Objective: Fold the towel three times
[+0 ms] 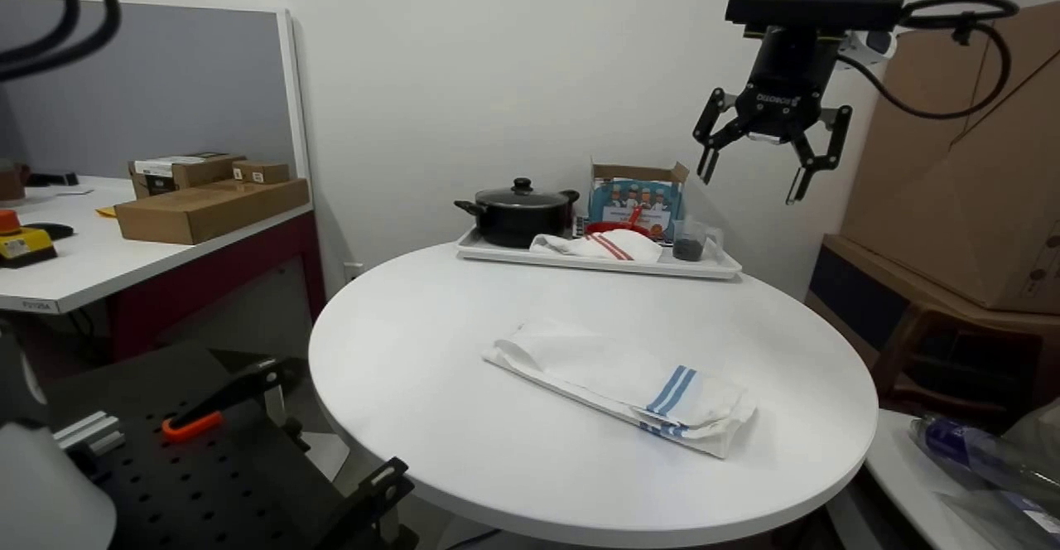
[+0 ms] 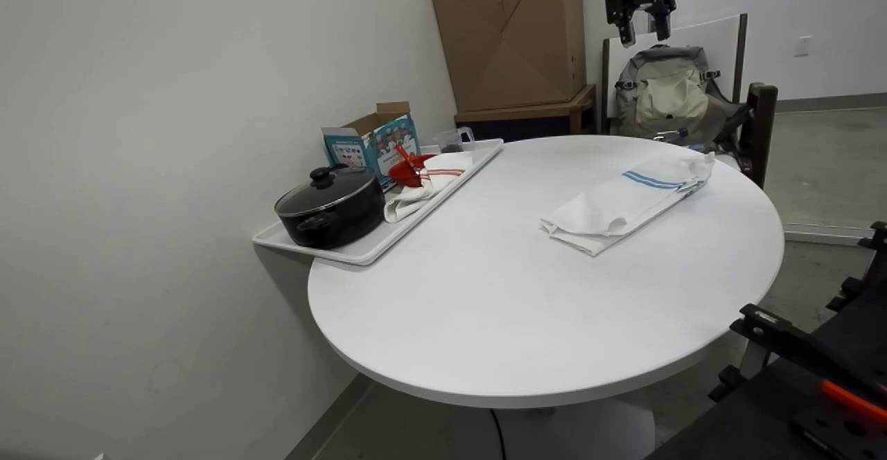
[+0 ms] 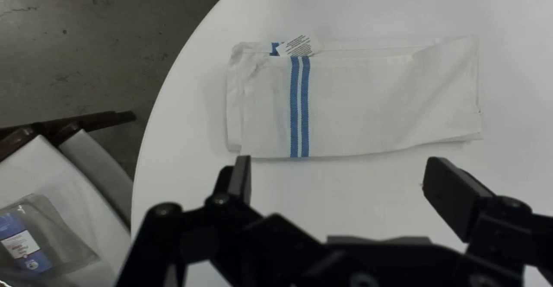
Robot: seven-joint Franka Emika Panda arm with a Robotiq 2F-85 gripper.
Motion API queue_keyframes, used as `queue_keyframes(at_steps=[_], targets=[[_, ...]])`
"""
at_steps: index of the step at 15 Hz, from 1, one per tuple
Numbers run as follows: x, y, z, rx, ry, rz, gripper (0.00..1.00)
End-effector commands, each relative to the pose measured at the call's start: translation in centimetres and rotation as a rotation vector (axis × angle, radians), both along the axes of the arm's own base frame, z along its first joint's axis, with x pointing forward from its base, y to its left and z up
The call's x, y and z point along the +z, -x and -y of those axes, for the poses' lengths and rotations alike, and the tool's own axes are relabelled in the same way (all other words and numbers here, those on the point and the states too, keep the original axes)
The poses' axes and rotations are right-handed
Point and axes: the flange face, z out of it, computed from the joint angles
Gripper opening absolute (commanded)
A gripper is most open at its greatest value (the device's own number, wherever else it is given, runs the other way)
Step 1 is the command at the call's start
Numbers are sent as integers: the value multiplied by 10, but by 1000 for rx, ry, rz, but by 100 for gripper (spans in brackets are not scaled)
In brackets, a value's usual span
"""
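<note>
A white towel with blue stripes lies on the round white table, folded into a long layered strip, as both exterior views point(image 1: 596, 372) point(image 2: 624, 204) show. In the wrist view the towel point(image 3: 358, 105) lies flat with two blue stripes near its left end, and a printed tag sticks out at its upper edge. Its layers are slightly offset at the left end. My gripper point(image 1: 751, 181) is open and empty, high above the table and apart from the towel. It also shows in an exterior view point(image 2: 645, 36) and the wrist view point(image 3: 337, 166).
A white tray point(image 1: 497, 253) at the table's back edge holds a black lidded pot point(image 1: 522, 217), a red-striped cloth point(image 1: 625, 245), a red bowl, a clear cup point(image 1: 689, 242) and a box point(image 1: 633, 198). Large cardboard boxes point(image 1: 952, 177) stand beside the table.
</note>
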Motion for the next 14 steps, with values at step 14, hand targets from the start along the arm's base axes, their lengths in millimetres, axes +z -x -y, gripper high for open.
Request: queue_keyframes(at_steps=[14], targets=[[-42, 20, 66, -177, 80, 9, 100]])
